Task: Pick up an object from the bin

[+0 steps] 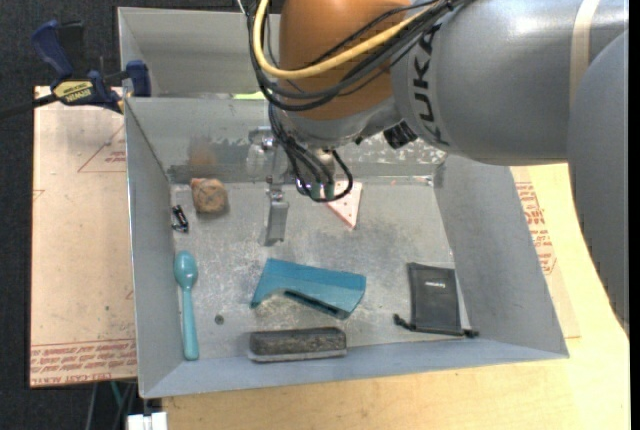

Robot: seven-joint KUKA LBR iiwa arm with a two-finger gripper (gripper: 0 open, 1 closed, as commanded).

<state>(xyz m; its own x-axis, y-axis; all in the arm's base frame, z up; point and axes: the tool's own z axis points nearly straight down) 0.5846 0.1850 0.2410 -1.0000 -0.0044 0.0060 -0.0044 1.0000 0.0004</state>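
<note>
Pick not yet made. Gripper (288, 214) hangs low over the bin's (150, 248) back middle, nothing visibly in it; open or closed, cannot tell. Nearest things: red-and-white triangle (346, 210) just to its right, brown rock (208, 196) to its left. Farther forward lie a teal wedge (305, 286), grey bar (297, 343), teal spoon (186, 303), black case (435, 296) and small black clip (179, 218).

Floor is scuffed grey metal with sloped walls. Things lie well apart, so approach room looks ample.
</note>
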